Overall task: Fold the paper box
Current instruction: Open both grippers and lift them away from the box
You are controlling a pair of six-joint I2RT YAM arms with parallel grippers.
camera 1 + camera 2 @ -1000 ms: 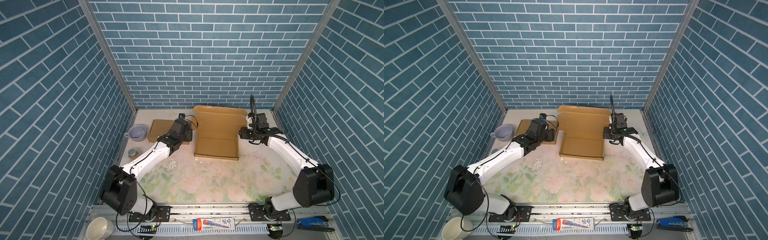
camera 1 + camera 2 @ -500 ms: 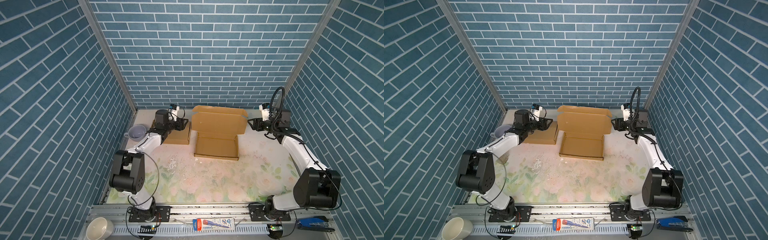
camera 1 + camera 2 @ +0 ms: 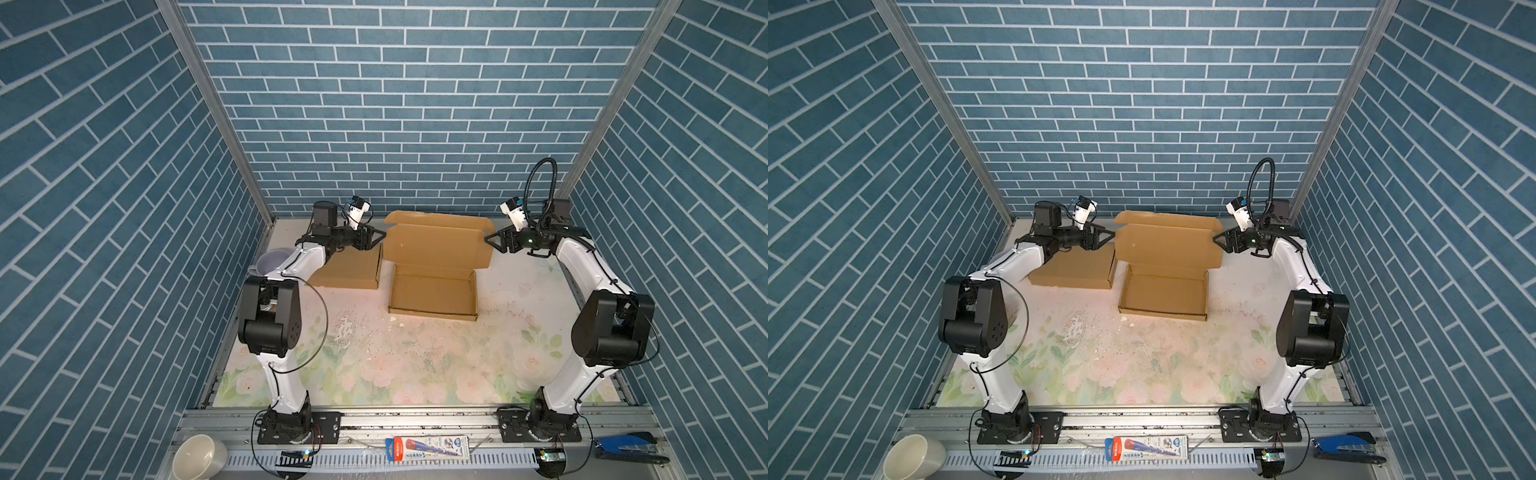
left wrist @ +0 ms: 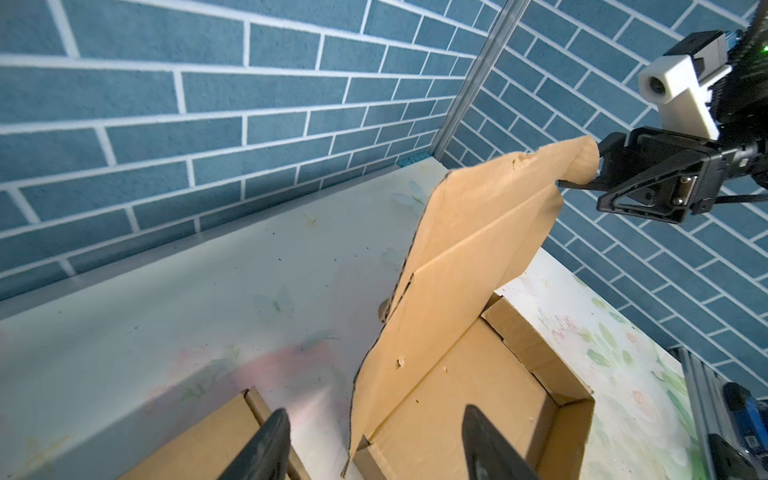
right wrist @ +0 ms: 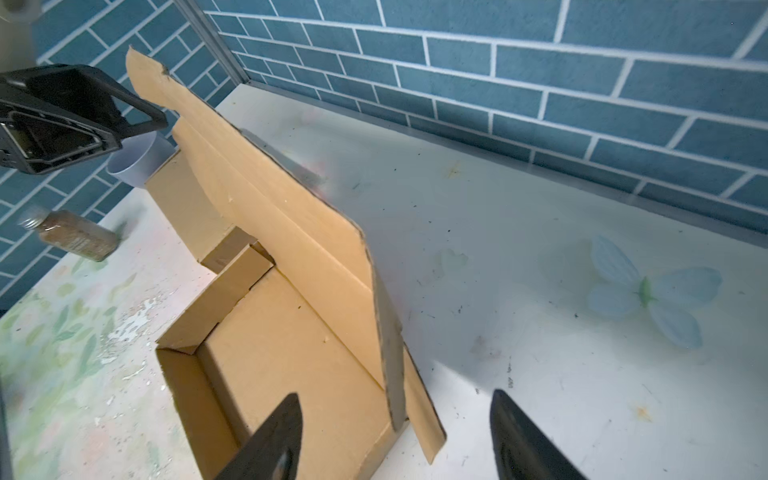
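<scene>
The paper box is brown cardboard, with its shallow tray (image 3: 432,293) lying open on the mat and its lid (image 3: 436,245) standing up at the back, as both top views show (image 3: 1167,247). My left gripper (image 3: 380,237) is open at the lid's upper left corner. In the left wrist view the lid's edge (image 4: 386,374) runs between the spread fingers (image 4: 266,444). My right gripper (image 3: 490,240) is open at the upper right corner, its fingers (image 5: 523,444) straddling the lid's side flap (image 5: 390,374). Neither holds anything.
A second, closed cardboard box (image 3: 349,270) lies left of the tray, under the left arm. A lilac cup (image 3: 272,262) and a small bottle (image 5: 75,237) stand by the left wall. A white mug (image 3: 199,461), a pen pack (image 3: 428,446) and a stapler (image 3: 627,457) sit on the front rail.
Both grippers lifted away from the box's sides and swung to the back. They now point inward at the lid's two upper corners. The lid still stands.
</scene>
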